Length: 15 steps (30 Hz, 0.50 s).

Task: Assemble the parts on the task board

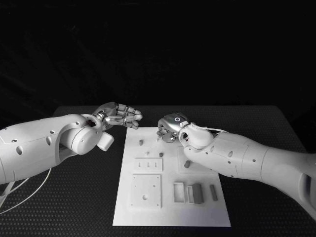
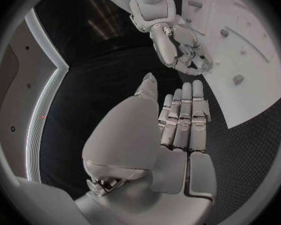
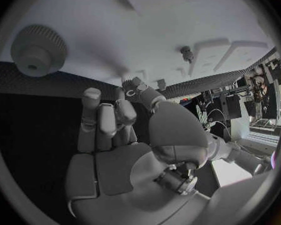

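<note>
1. White rectangular task board (image 1: 171, 207) lies flat in the middle of the black textured tabletop (image 1: 72, 197).
2. Small grey parts (image 1: 194, 193) rest in a row on the board's near section, side by side.
3. The left hand (image 1: 119, 115) hovers beside the board's far corner, its fingers (image 2: 184, 117) loosely extended, holding nothing.
4. The right hand (image 1: 171, 127) hangs over the board's far edge, fingers (image 3: 100, 122) curled; a grasp cannot be told.

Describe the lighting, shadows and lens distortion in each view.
Head view: the room is dark, and the white task board stands out brightly against the black table. Left wrist view: the fisheye lens bends the board's edge into a curve. Right wrist view: the right robot hand casts a soft shadow on the board beside the gear.
</note>
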Each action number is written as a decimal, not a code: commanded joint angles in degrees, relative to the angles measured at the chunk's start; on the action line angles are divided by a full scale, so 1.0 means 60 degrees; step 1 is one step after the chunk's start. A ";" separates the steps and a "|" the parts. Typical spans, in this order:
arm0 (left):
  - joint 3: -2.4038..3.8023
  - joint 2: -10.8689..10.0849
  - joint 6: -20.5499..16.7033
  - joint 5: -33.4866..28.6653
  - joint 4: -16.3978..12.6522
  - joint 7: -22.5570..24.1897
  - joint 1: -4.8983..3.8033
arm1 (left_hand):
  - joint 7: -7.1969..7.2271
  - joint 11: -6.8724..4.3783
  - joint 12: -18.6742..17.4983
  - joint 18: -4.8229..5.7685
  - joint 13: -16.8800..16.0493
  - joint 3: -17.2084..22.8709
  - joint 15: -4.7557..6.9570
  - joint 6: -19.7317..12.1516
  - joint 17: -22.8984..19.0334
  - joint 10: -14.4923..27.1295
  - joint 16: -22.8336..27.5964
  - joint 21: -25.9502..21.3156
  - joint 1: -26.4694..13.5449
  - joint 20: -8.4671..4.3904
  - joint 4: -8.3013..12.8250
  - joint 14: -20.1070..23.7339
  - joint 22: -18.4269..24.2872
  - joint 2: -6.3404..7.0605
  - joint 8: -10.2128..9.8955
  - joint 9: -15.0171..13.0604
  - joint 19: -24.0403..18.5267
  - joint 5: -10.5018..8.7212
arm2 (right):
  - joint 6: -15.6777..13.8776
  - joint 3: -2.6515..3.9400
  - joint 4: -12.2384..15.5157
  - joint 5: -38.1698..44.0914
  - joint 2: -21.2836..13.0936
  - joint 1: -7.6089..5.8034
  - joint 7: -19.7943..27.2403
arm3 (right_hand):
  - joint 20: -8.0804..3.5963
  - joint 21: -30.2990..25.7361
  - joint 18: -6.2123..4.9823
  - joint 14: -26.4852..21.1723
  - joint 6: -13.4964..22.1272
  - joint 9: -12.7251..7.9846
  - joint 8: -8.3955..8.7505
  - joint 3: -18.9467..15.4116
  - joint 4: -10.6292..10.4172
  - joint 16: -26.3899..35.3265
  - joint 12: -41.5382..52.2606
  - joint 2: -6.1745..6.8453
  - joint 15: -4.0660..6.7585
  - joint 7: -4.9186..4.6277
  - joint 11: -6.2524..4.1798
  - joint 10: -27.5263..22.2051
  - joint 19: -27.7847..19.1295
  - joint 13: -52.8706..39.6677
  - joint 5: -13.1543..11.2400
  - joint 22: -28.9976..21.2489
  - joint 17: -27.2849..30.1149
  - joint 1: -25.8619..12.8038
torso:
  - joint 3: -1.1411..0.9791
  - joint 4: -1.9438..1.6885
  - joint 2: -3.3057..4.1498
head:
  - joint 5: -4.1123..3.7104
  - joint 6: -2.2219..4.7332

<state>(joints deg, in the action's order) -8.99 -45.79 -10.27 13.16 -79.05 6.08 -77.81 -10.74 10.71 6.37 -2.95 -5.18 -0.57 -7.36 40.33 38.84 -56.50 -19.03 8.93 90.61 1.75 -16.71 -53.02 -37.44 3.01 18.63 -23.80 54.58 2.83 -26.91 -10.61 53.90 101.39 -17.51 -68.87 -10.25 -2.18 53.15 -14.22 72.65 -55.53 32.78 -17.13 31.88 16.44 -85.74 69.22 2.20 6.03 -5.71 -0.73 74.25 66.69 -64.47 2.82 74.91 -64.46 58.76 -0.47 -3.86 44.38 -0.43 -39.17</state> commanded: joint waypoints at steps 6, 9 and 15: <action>0.0005 -0.0003 0.0137 0.0025 -0.0031 0.0040 -0.0005 | -0.0428 0.0024 -0.0031 -0.0127 0.0017 -0.0040 -0.0018 -0.0020 0.0019 -0.0016 0.0052 -0.0069 0.0011 0.0005 0.0001 0.0028 0.0011 -0.0047 -0.0067 0.0013 -0.0035 0.0000 | -0.0225 -0.0006 0.0022 0.0026 -0.0028 0.0013 -0.0179 | -0.0061 0.0033 -0.0129 0.0161 -0.0093 -0.0001 0.0026 0.0047 -0.0018 -0.0030 -0.0047 0.0040 0.0115 -0.0003 0.0002 0.0049 0.0005 0.0008 0.0000 0.0116 0.0006 -0.0009 | -0.0001 -0.0004 -0.0002 | -0.0006 -0.0019; 0.0005 -0.0007 0.0138 0.0025 -0.0034 0.0042 -0.0005 | -0.0428 0.0024 -0.0031 -0.0128 0.0018 -0.0041 -0.0018 -0.0019 0.0019 -0.0017 0.0054 -0.0070 0.0011 0.0005 0.0001 0.0027 0.0011 -0.0048 -0.0067 0.0013 -0.0034 0.0000 | -0.0320 -0.0006 0.0052 0.0028 -0.0045 0.0012 -0.0181 | -0.0063 0.0033 -0.0129 0.0171 -0.0096 0.0000 0.0026 0.0051 -0.0014 -0.0032 -0.0049 0.0037 0.0115 -0.0002 0.0001 0.0051 0.0007 0.0007 0.0000 0.0116 -0.0008 -0.0004 | 0.0000 -0.0004 -0.0005 | -0.0001 -0.0029; 0.0005 -0.0015 0.0132 0.0025 -0.0026 0.0036 -0.0005 | -0.0428 0.0023 -0.0032 -0.0128 0.0018 -0.0042 -0.0018 -0.0018 0.0021 -0.0020 0.0057 -0.0072 0.0011 0.0004 0.0002 0.0026 0.0012 -0.0049 -0.0066 0.0013 -0.0033 0.0000 | -0.0417 -0.0005 0.0080 0.0028 -0.0063 0.0011 -0.0225 | -0.0071 0.0033 -0.0129 0.0187 -0.0106 0.0006 0.0028 0.0062 0.0009 -0.0034 -0.0047 0.0054 0.0119 0.0002 -0.0003 0.0066 0.0014 -0.0002 0.0000 0.0117 -0.0017 0.0030 | 0.0005 -0.0001 -0.0007 | 0.0004 -0.0037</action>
<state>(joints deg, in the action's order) -8.99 -45.92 -10.25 13.16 -79.11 6.01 -77.81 -10.74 10.72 6.37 -2.65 -5.14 -0.57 -7.36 40.33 38.88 -56.50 -19.03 8.70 90.61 1.75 -16.71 -53.02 -37.45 3.01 18.42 -23.80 54.58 2.83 -28.25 -10.64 54.26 101.34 -17.86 -68.82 -11.02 -2.18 53.15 -14.23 72.66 -55.88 32.71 -17.08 31.87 16.44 -85.74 69.22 2.20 6.04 -5.68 -0.73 74.26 66.69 -64.47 2.82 74.91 -64.50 58.76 -0.47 -3.87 44.36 -0.42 -39.36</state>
